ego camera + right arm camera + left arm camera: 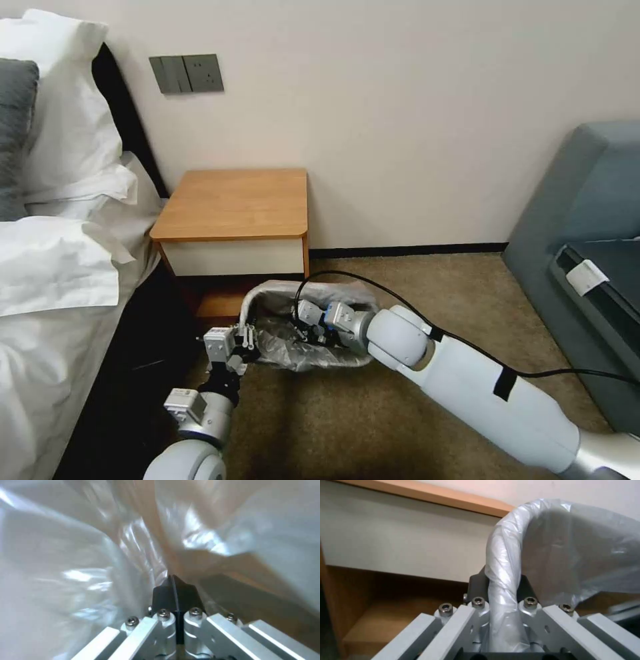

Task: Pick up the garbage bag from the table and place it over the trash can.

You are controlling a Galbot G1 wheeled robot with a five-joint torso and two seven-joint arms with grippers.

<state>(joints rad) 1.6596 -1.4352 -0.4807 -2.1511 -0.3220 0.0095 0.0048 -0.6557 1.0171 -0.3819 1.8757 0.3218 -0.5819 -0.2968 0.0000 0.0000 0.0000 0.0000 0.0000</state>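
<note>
The beige trash can (319, 364) stands on the carpet in front of the wooden table (233, 200). The crinkled grey garbage bag (293, 352) is draped over the can and covers its rim. My left gripper (245, 333) is at the can's left rim. In the left wrist view the left gripper (501, 580) is shut on the bag-wrapped rim (501, 562), one dark finger on each side. My right gripper (301, 327) reaches down inside the can. In the right wrist view the right gripper (174, 580) has its dark pads together, a fold of the garbage bag (100, 580) running into the tips.
A bed with white linen (60, 267) stands to the left, close beside the left arm. A grey-blue sofa (587, 220) is on the right. The wall (400, 100) lies behind the table, whose low open shelf (403, 620) is just beyond the can. A black cable (373, 285) loops over my right arm.
</note>
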